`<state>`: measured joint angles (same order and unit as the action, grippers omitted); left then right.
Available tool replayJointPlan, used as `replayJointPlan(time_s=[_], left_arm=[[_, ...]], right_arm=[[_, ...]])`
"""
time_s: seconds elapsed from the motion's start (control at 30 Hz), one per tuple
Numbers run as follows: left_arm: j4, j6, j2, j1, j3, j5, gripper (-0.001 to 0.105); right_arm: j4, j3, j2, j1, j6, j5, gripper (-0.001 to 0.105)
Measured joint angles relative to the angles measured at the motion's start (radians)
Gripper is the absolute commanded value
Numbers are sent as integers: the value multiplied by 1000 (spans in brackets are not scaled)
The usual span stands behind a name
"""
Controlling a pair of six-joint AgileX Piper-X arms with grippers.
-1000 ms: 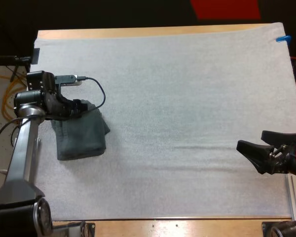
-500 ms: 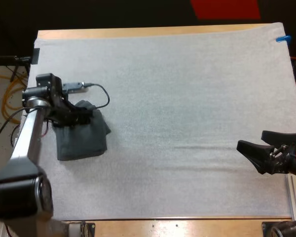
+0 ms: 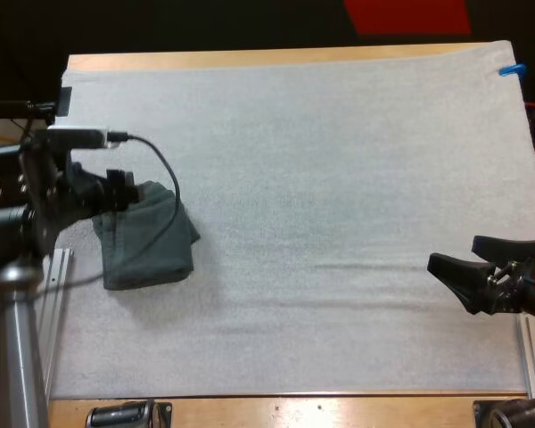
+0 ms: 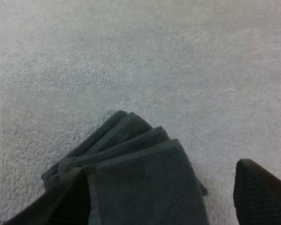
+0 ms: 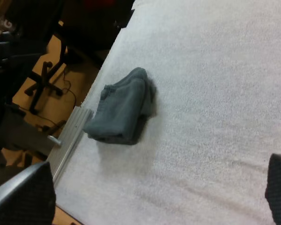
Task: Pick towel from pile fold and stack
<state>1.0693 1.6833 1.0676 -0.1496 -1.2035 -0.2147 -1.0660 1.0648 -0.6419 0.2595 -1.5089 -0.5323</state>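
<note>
The left tool point(image 4: 160, 168) is hanging wide open, its two black fingers point(image 4: 260, 192) standing well apart and gripping nothing. It is hovering over a folded towel point(image 3: 152, 245) of dark grey-green cloth. One finger is sitting over the towel's edge and the other over the bare mat point(image 3: 339, 178) just beside it. In the left wrist view, several folded layers are showing at one corner of the towel, fanned slightly like the pages of a book.

In the high view, the towel is lying flat on the white mat near its left edge, roughly midway between the far and near sides. The left tool is reaching over the towel's far left corner.

The right tool point(image 3: 455, 256) is sitting at the right edge of the mat, well apart from the towel. Its fingers are also spread open and holding nothing, and they are pointing across the mat toward the towel's side. In the right wrist view, the towel is lying far across the mat, close to a metal rail point(image 5: 68, 136) running along the mat's edge. The wheeled base of a chair point(image 5: 42, 79) is standing on the floor beyond the rail.

The mat is covering most of the wooden table point(image 3: 250, 59), whose bare wood is showing as a strip along the far side.
</note>
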Motion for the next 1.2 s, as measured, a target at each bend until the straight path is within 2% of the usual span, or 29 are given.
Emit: replayJointPlan(time_s=[0.23, 0.5, 0.67, 0.77, 0.87, 1.07, 1.2], left_arm=[[29, 0, -173, 8, 0, 0, 63], [29, -21, -263, 150, 0, 14, 63], [29, -28, -334, 161, 0, 53, 63], [29, -51, -372, 161, 0, 63, 63], [29, -59, -389, 161, 0, 78, 63], [59, -60, -417, 161, 0, 90, 63], [73, -60, -502, 161, 7, 108, 63]], right_arm=[[56, 0, -128, 0, -90, 124, 88], [171, 0, -271, -6, -201, 281, 88], [177, 0, -265, -134, -235, 319, 88], [151, 0, -247, -254, -272, 325, 88], [141, 0, -199, -324, -280, 342, 88], [89, 0, -34, -332, -339, 393, 88], [47, 0, 109, -332, -354, 422, 88]])
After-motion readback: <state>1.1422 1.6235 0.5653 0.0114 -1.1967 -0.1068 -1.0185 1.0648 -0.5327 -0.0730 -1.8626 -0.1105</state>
